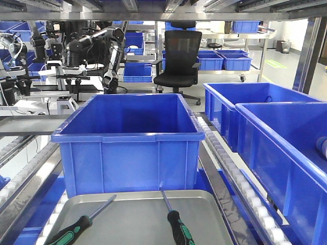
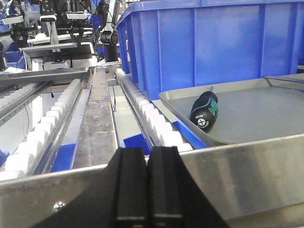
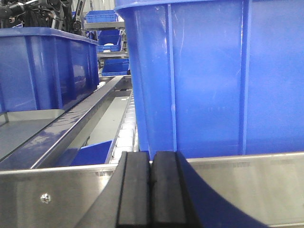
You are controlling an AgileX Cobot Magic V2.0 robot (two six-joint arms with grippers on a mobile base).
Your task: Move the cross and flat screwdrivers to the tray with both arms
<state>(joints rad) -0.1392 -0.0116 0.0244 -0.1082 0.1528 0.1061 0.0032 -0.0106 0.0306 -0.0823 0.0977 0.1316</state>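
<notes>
The largest thing in the front view is the deep blue bin (image 1: pixel 127 140), filling the centre of the frame on the roller conveyor (image 1: pixel 30 176) that runs up from the lower left. To the right of the frame, two more blue bins (image 1: pixel 276 132) stand one behind the other, on a second line of rollers. Behind them, in the upper middle, a black office chair (image 1: pixel 179 61) stands on the floor, and in the upper left are black robot arms (image 1: pixel 97 43) among racks. Along the bottom edge lies the grey metal tray (image 1: pixel 138 217), just in front of the central bin. Both screwdrivers lie inside it: the left screwdriver (image 1: pixel 84 222) sits in the lower left of the frame, shaft angled up and to the right, and the right screwdriver (image 1: pixel 176 224) sits lower centre, shaft pointing up and slightly left; the two are apart from each other. In the left wrist view, one handle rests near the tray's rim at centre right, its butt end marked with a cross. The left gripper (image 2: pixel 147 185), at the bottom centre of its view, has its fingers pressed together with nothing between them, in front of a steel rail. The right gripper (image 3: pixel 151 187) is likewise closed and empty, facing a blue bin wall.
</notes>
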